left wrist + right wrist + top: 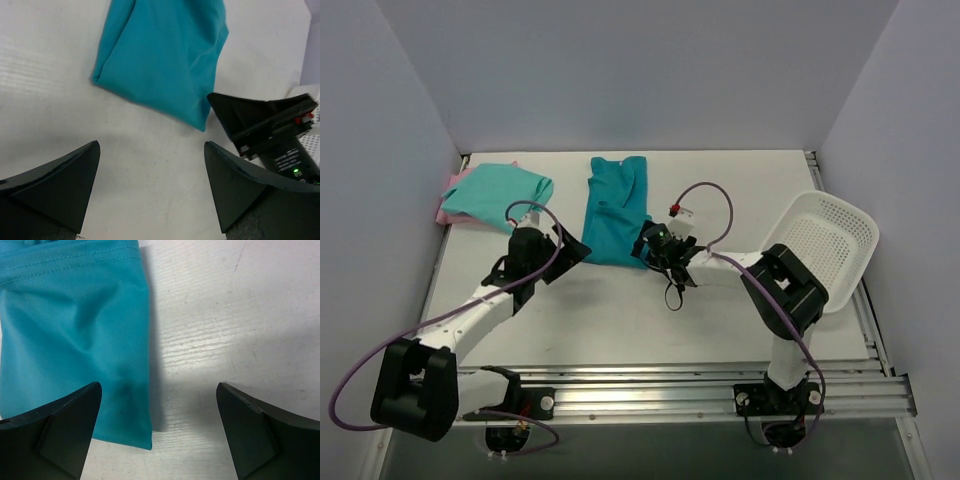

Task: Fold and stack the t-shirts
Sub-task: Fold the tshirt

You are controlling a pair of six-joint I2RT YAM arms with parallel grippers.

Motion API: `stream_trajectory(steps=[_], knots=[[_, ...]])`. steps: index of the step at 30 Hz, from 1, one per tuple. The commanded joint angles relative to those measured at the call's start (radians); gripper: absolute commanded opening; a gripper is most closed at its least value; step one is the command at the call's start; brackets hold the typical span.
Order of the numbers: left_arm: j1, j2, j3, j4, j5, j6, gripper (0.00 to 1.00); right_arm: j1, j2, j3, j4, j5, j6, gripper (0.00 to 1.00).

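The deep teal t-shirt [613, 208] lies folded into a long strip at the table's middle back. It also shows in the left wrist view [162, 55] and the right wrist view [70, 335]. The mint green t-shirt [498, 192] lies folded at the back left on top of the pale pink t-shirt [447, 208], of which only an edge shows. My left gripper [573, 252] is open and empty just left of the teal shirt's near end. My right gripper [654, 246] is open and empty at the near right corner of that shirt [145, 440].
A white perforated basket [830, 245] stands tilted at the right edge of the table. The right gripper [270, 125] shows in the left wrist view beside the teal shirt. Grey walls close in the back and both sides.
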Motion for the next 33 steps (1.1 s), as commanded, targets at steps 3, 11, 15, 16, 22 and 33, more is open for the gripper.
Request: stream_trajectory(steps=[3, 11, 15, 16, 22, 33], knots=[[-0.076, -0.112, -0.121, 0.082, -0.135, -0.063, 0.94, 0.009, -0.090, -0.041, -0.049, 0.069, 0.003, 0.94], [-0.102, -0.023, -0.281, 0.310, -0.238, -0.150, 0.94, 0.043, -0.151, -0.154, -0.007, 0.077, 0.052, 0.78], [-0.102, 0.160, -0.256, 0.454, -0.228, -0.178, 0.94, 0.046, -0.122, -0.169, 0.041, 0.060, 0.066, 0.64], [-0.102, 0.197, -0.246, 0.485, -0.226, -0.183, 0.94, 0.049, -0.100, -0.166, 0.046, 0.057, 0.066, 0.62], [-0.099, 0.441, -0.152, 0.631, -0.192, -0.230, 0.95, 0.048, -0.029, -0.128, 0.067, 0.040, 0.061, 0.60], [-0.096, 0.501, -0.109, 0.642, -0.194, -0.207, 0.93, 0.039, 0.042, -0.067, 0.101, 0.002, 0.049, 0.32]])
